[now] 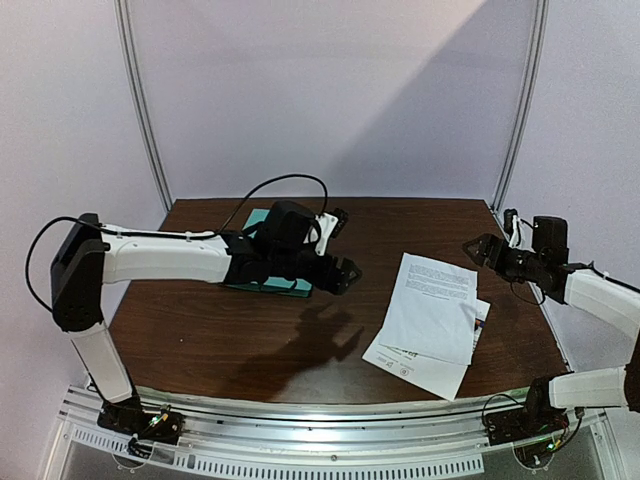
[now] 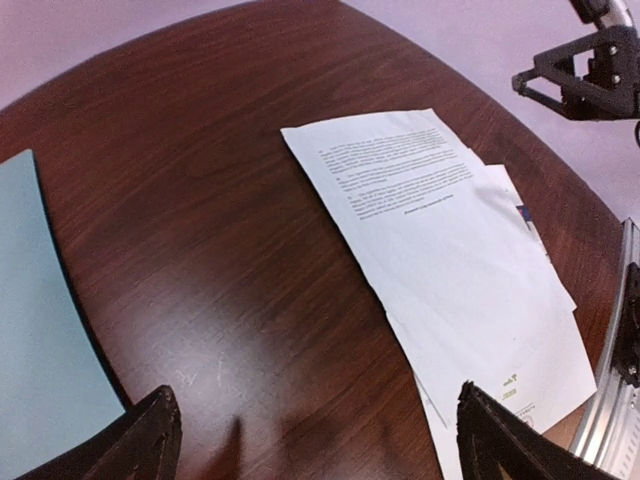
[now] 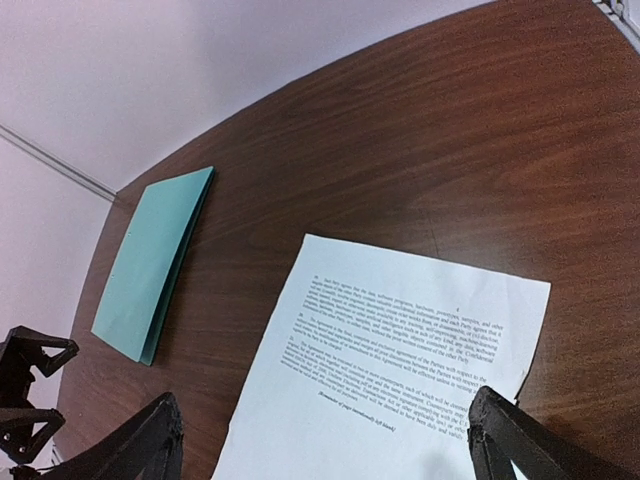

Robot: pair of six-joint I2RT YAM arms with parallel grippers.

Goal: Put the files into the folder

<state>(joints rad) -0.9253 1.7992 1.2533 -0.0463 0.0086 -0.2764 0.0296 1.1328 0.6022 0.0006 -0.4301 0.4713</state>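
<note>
Top view, near rail (image 1: 330,440): carries both bases; left arm (image 1: 160,258) stretches over the folder (image 1: 258,220), left gripper (image 1: 345,272) spread, empty.
Left wrist view: files (image 2: 440,240) stacked askew, well apart from folder; nothing filed.
Right wrist view: right gripper (image 3: 325,420) spread, empty, angled toward the text sheet (image 3: 400,340), probably to lift it.

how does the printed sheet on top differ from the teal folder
Colour: the printed sheet is white with black text; the folder is plain teal.
Build: the printed sheet is a single leaf; the folder is closed, with two covers showing at its edge.
Support: the printed sheet rests on a second sheet; the folder lies directly on the table.
Both are rectangular and lie flat.
</note>
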